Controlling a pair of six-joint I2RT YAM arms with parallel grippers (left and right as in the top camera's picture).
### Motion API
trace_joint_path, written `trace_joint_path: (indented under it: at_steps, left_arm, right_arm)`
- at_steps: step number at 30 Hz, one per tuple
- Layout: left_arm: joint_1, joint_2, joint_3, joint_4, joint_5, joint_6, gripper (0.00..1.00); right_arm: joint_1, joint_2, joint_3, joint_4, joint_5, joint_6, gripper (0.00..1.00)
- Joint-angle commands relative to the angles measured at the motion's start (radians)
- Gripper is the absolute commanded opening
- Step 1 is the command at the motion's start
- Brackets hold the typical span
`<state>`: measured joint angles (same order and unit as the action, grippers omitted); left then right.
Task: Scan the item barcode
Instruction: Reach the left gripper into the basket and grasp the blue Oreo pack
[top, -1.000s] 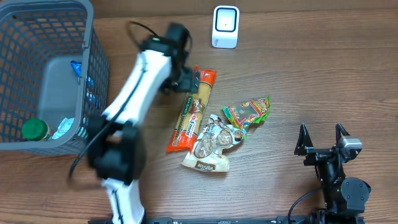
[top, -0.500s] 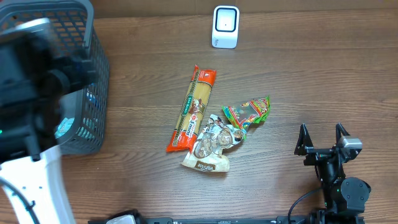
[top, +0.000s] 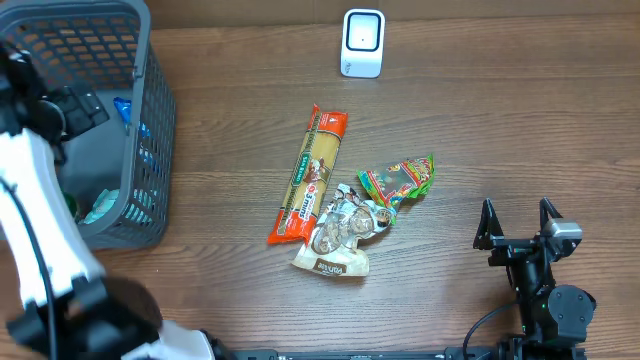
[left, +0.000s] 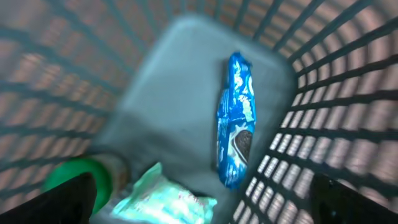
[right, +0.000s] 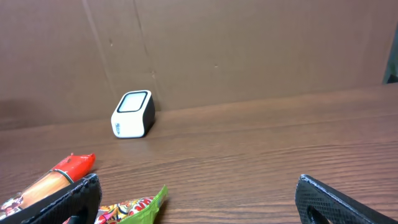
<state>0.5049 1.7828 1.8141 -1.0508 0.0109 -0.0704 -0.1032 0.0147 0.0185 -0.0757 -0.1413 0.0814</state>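
Note:
The white barcode scanner (top: 362, 42) stands at the table's far edge; it also shows in the right wrist view as the scanner (right: 133, 114). My left gripper (top: 80, 108) hangs open above the grey basket (top: 150, 130). Below the left gripper (left: 205, 208) lie a blue cookie pack (left: 236, 118), a green-lidded jar (left: 78, 177) and a teal packet (left: 165, 199); nothing is between its fingers. On the table lie a red pasta packet (top: 310, 177), a green snack bag (top: 398, 178) and a silver pouch (top: 340, 235). My right gripper (top: 518, 225) rests open at the front right.
The basket's mesh wall (left: 336, 106) stands close on the right of the left gripper. In the right wrist view, the green snack bag (right: 134, 208) and the pasta packet's red tip (right: 68, 168) lie near the left finger (right: 62, 202). A brown wall rises behind the scanner.
The left arm has swung from beside the pasta packet at the table's middle over to the basket at the far left. The right arm and the table items have not moved.

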Motion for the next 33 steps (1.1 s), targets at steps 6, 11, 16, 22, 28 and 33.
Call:
trace_joint_path:
  at_steps: [6,11,16,22,28,33]
  left_arm:
    - [-0.001,0.213,0.001,0.054,0.095,0.049,1.00]
    - [-0.002,0.309,0.001,0.084,0.130,0.050,1.00]
    - [-0.002,0.364,0.001,0.116,0.204,0.091,1.00]
    - [-0.005,0.388,0.001,0.134,0.248,0.095,1.00]
    - [-0.034,0.405,0.000,0.131,0.245,0.093,0.99]
    - [-0.070,0.405,0.000,0.135,0.179,0.049,0.97]
  right_arm:
    - [-0.003,-0.010,-0.011,0.004,0.009,-0.003,1.00]
    - [-0.003,-0.010,-0.011,0.004,0.009,-0.003,1.00]
    - [-0.003,-0.010,-0.011,0.004,0.009,-0.003,1.00]
    - [-0.003,-0.010,-0.011,0.004,0.009,-0.004,1.00]
    - [-0.003,-0.010,-0.011,0.004,0.009,-0.004,1.00]
    - [-0.003,-0.010,-0.011,0.004,0.009,-0.003,1.00]
